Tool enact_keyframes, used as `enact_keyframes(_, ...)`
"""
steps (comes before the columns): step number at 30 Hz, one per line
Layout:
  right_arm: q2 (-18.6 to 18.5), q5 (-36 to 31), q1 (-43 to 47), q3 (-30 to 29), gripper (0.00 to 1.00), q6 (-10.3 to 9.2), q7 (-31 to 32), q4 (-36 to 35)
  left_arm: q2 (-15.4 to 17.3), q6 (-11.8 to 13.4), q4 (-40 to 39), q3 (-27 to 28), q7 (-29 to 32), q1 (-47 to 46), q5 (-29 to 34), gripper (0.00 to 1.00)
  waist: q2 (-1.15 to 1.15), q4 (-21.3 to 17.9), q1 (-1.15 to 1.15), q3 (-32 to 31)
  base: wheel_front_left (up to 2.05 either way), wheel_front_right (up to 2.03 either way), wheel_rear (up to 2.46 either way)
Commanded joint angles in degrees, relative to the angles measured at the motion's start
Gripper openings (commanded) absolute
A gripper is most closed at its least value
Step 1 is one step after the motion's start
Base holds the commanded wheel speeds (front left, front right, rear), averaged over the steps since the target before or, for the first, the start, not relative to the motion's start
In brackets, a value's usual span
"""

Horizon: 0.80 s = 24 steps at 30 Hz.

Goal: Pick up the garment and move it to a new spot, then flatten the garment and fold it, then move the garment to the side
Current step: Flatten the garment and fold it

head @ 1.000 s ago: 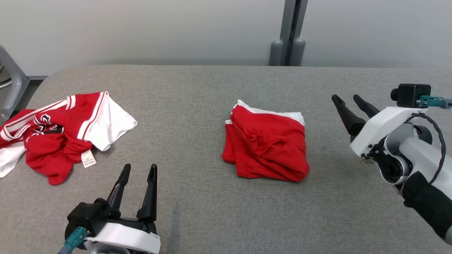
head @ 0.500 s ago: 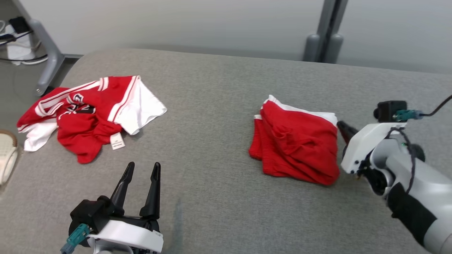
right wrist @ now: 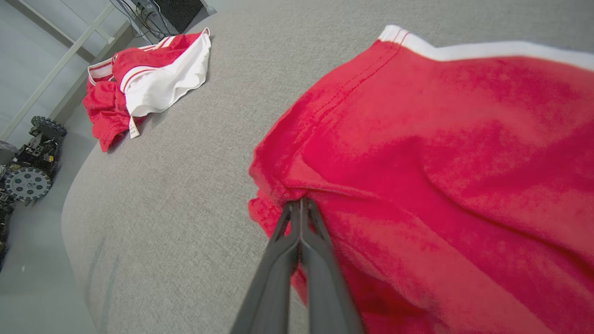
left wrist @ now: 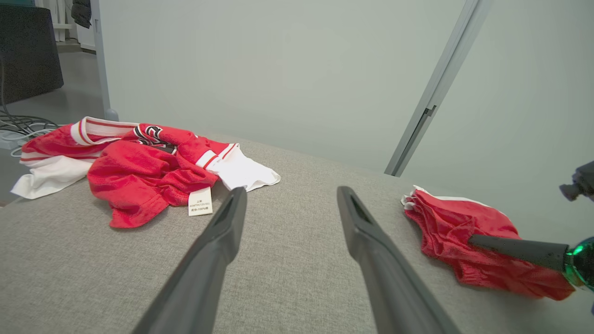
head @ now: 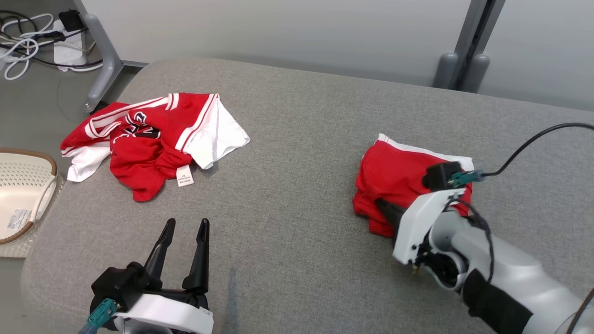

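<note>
- Garment (head: pixel 403 169): a red bundle with a white band, lying folded on the right part of the grey table (head: pixel 297 116). It looks done with folding, so I judge the step in hand is a brief pinch that leaves it in place.
- My right gripper (right wrist: pixel 300 202) has its fingers pressed together on a ridge of cloth at the bundle's near-left edge. The fabric puckers right at the tips. I cannot tell whether the pinch took every layer or just the top one.
- To do this well, I'd raise it only a little and watch the lower layers. If they lag or peel open, I'd let the bundle rest on the table instead of lifting it.
- A single pinch point lets a fold swing and unroll, so I'd go slowly, in a straight line, with no wrist twist.
- I'd set it flat before letting go, far edge first, then ease the fingers out along the fold.
- My left gripper (head: pixel 187 222) is empty with its fingers wide apart. It hovers at the front left, well apart from the bundle. I'd leave it parked, or use it to steady a corner.
- A crumpled red-and-white jersey (head: pixel 153 148) sits far left, with a pale basket (head: pixel 23 185) beyond the table's edge. I'd steer clear of that side.
</note>
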Motion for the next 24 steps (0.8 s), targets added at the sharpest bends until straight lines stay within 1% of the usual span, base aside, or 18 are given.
enact_keyframes(1,0.61,-0.88,1.26,0.88,0.00,0.01,-0.30,-1.77,0.19,0.18,0.04,0.17,-0.01,0.00,0.10,1.00,0.00,-0.41,0.00,-0.37,0.00,0.00,0.00)
enact_keyframes(7,2.25,-2.43,2.57,2.25,0.00,0.01,-1.66,-6.34,0.18,-0.04,0.55,0.49,-0.01,0.06,0.64,1.00,0.00,-1.76,0.00,-1.36,0.00,0.00,0.00)
enact_keyframes(10,2.26,-1.98,2.84,2.34,0.00,0.01,-2.31,-8.08,0.18,-0.09,0.68,0.64,-0.01,0.32,0.79,1.00,0.00,-2.31,0.00,-1.79,0.00,0.00,0.00)
enact_keyframes(16,-0.14,-3.19,1.74,2.09,0.00,0.01,-6.66,-11.22,0.20,-0.29,0.45,1.43,-0.01,1.04,1.72,1.00,0.00,-4.49,0.00,-3.72,0.00,0.00,0.00)
enact_keyframes(17,-0.80,-3.49,1.67,1.99,0.09,0.01,-7.39,-11.53,0.24,-0.31,0.34,1.60,-0.01,1.13,1.87,1.00,0.00,-4.95,0.00,-4.03,0.00,0.00,0.00)
enact_keyframes(18,-1.50,-3.65,1.61,1.87,0.31,0.01,-8.05,-11.79,0.29,-0.33,0.21,1.74,-0.01,1.16,2.06,1.00,0.00,-5.43,0.00,-4.35,0.00,0.00,0.00)
enact_keyframes(19,-2.17,-3.92,1.48,1.67,0.45,0.01,-8.70,-12.05,0.38,-0.33,0.08,1.94,-0.01,1.24,2.19,1.00,0.00,-5.91,0.00,-4.65,0.00,0.00,0.00)
enact_keyframes(20,-2.86,-4.15,1.34,1.40,0.78,0.01,-9.28,-12.26,0.46,-0.35,-0.02,2.09,-0.01,1.40,2.27,1.00,0.00,-6.40,0.00,-4.91,0.00,0.00,0.00)
enact_keyframes(21,-3.50,-4.46,1.21,1.04,1.00,0.01,-9.86,-12.52,0.53,-0.35,-0.08,2.27,-0.01,1.66,2.41,1.00,0.00,-6.92,0.00,-5.20,0.00,0.00,0.00)
enact_keyframes(24,-5.80,-5.75,1.02,-0.52,1.00,0.01,-11.57,-13.12,0.78,-0.27,-0.42,2.91,0.00,2.38,2.81,1.00,0.00,-8.56,0.00,-5.98,0.00,0.00,0.00)
